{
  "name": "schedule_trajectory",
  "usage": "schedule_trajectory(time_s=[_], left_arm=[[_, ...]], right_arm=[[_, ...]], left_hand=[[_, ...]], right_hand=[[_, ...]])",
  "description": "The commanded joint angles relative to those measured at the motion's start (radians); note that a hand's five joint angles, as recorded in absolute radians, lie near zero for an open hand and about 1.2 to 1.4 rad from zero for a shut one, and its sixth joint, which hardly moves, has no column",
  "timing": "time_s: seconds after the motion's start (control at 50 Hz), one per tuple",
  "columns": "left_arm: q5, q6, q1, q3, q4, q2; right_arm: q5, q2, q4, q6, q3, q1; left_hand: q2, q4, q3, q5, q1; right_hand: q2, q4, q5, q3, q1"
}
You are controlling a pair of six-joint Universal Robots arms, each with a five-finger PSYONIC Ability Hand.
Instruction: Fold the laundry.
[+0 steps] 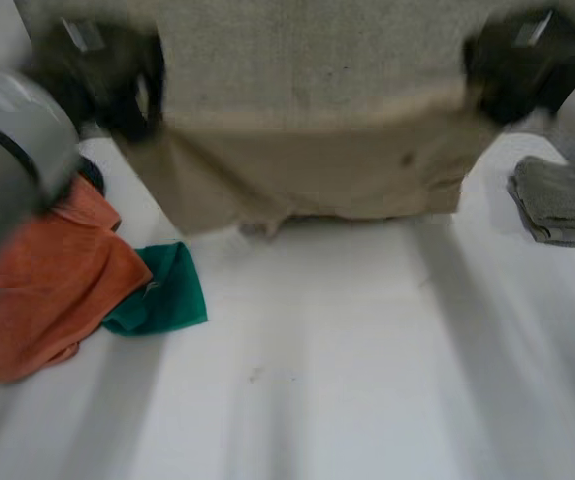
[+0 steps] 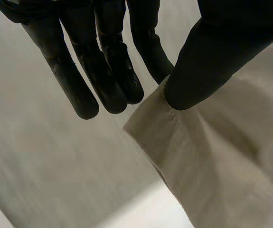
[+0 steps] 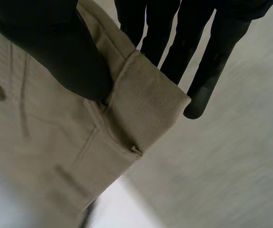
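Head view: the beige garment is held up across the upper middle of the frame, over the table, its corners pinched by the left robot hand and the right robot hand. Spreading is judged the step in hand; an even lowering flat onto the table is called for next. No writing can be read
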Motion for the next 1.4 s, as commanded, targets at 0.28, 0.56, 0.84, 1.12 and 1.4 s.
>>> schedule_trajectory(time_s=[0.28, 0.56, 0.84, 1.12, 1.4], left_arm=[[0.028, 0.057, 0.007, 0.111, 0.043, -0.200], [0.112, -0.014, 0.086, 0.405, 0.549, -0.440], [0.140, -0.065, 0.115, 0.332, 0.673, -0.294], [0.117, 0.072, 0.068, -0.392, 0.606, -0.240], [-0.033, 0.235, -0.026, -0.658, 0.364, -0.184]], right_arm=[[-0.019, 0.117, -0.068, 0.006, -0.038, 0.011], [0.211, 0.312, -0.673, 0.055, -0.209, 0.108], [0.141, 0.321, -0.901, 0.133, -0.179, 0.125], [-0.011, 0.471, -0.614, -0.008, 0.068, 0.102], [-0.042, 0.322, -0.246, -0.227, 0.323, 0.079]], left_hand=[[0.202, 0.199, 0.207, 0.232, 0.253], [0.202, 0.199, 0.207, 0.232, 0.253], [0.202, 0.199, 0.207, 0.232, 0.253], [0.202, 0.199, 0.207, 0.232, 0.253], [0.202, 0.199, 0.207, 0.232, 0.253]], right_hand=[[0.222, 0.201, 0.230, 0.215, 0.297], [0.222, 0.201, 0.230, 0.215, 0.297], [0.222, 0.201, 0.230, 0.215, 0.297], [0.222, 0.201, 0.230, 0.215, 0.297], [0.222, 0.201, 0.230, 0.215, 0.297]])
